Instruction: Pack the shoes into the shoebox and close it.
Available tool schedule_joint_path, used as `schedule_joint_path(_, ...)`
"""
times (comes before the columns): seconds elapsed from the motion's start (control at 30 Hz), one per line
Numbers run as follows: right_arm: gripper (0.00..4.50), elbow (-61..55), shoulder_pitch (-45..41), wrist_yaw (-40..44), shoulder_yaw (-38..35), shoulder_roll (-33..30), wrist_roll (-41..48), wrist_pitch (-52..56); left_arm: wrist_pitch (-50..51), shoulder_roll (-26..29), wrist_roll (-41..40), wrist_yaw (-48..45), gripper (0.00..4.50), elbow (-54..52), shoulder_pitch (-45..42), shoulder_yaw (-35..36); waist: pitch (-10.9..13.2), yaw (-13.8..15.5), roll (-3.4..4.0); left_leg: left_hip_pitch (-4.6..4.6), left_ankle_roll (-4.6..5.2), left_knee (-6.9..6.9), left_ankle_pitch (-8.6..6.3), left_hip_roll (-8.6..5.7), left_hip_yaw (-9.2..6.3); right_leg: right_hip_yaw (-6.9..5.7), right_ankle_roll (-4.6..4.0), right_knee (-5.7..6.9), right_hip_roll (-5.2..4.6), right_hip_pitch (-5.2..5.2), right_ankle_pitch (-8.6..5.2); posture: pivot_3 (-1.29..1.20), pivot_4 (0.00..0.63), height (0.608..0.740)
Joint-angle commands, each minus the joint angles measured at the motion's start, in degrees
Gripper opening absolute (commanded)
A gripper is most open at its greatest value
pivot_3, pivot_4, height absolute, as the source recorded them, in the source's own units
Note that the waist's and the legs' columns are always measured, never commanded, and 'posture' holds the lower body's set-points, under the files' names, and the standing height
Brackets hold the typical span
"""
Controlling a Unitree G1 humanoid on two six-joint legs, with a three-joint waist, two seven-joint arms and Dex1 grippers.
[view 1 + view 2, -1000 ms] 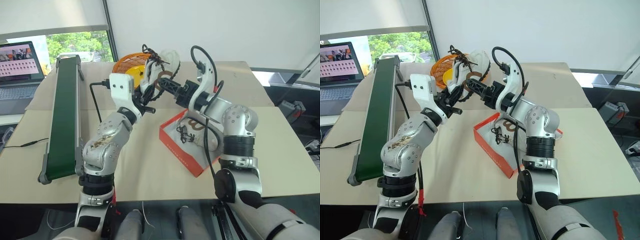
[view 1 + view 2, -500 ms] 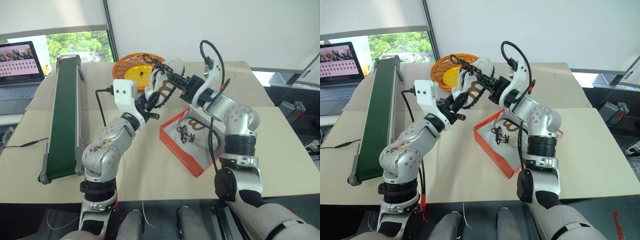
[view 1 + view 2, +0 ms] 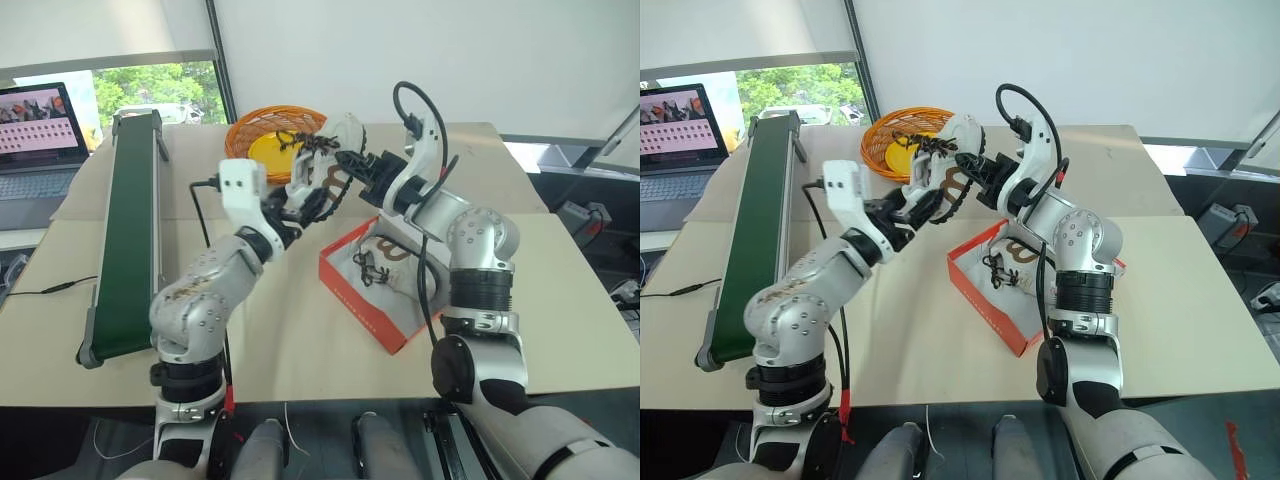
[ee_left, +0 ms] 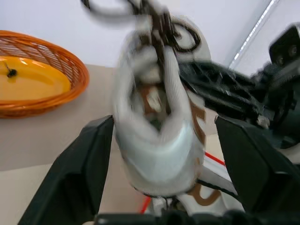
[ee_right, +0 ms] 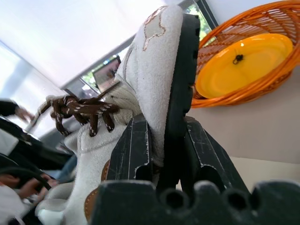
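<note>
Gripping a shoe (image 3: 948, 160) above the table (image 3: 940, 330), right gripper (image 5: 164, 140) clamped on its sole edge.
Left gripper (image 4: 161, 154) spread wide around the heel; second shoe (image 3: 385, 265) lies in the shoebox (image 3: 350, 295).

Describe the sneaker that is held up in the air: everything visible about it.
The raised sneaker is cream-white and looks like suede, with dark brown laces, tan patches on its side and a dark sole. It hangs above the table, tipped on its side, between the wicker basket and the red shoebox. The right end effector is shut on its sole edge, one finger on the upper and one on the sole. The left end effector is open, its fingers standing apart on either side of the heel.
</note>
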Motion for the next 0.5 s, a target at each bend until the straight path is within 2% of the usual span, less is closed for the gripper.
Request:
schedule_joint_path(0.03,0.36,-4.8,-0.8,1.0,2.3,-2.9,-0.6,0.8,1.7,2.1,-3.5,-0.5,3.48,-2.6,-0.4,2.5,0.0,0.1,0.0,0.0,0.0,0.0,0.0,-0.01,0.0,0.0,0.0,-0.01,0.0,0.0,0.0,0.0,0.15,0.74)
schedule_joint_path(0.2,0.36,-11.8,-0.6,11.2,16.1,-16.8,-6.9,2.4,1.9,9.2,-2.8,-3.5,3.48,-0.8,2.4,4.2,0.0,0.1,0.02,-0.05,0.02,-0.02,-0.01,-0.02,0.0,-0.01,0.0,-0.06,0.0,-0.02,0.0,0.0,0.15,0.74)
schedule_joint_path(0.3,0.36,-16.6,-0.3,19.3,23.3,-25.1,-8.3,3.3,1.0,11.2,-1.9,-3.8,3.48,0.5,3.2,4.2,0.0,0.1,0.02,-0.07,0.05,-0.01,-0.03,-0.01,-0.01,-0.04,0.02,-0.18,0.0,0.02,-0.01,0.0,0.15,0.74)
schedule_joint_path(0.4,0.36,-18.6,-0.7,25.2,28.1,-30.8,-10.2,3.1,0.1,13.1,-1.1,-5.5,3.48,0.6,3.7,2.8,0.0,0.1,0.02,-0.05,0.05,-0.01,-0.04,0.01,0.0,-0.05,0.04,-0.27,0.0,0.07,-0.02,0.0,0.15,0.74)
schedule_joint_path(0.5,0.36,-19.6,-0.8,29.1,30.5,-33.6,-11.1,3.2,-1.1,15.2,0.5,-8.2,3.48,-0.3,4.7,0.0,0.0,0.1,0.02,-0.04,0.05,-0.01,-0.03,0.01,0.0,-0.05,0.04,-0.31,0.01,0.1,-0.02,0.0,0.15,0.74)
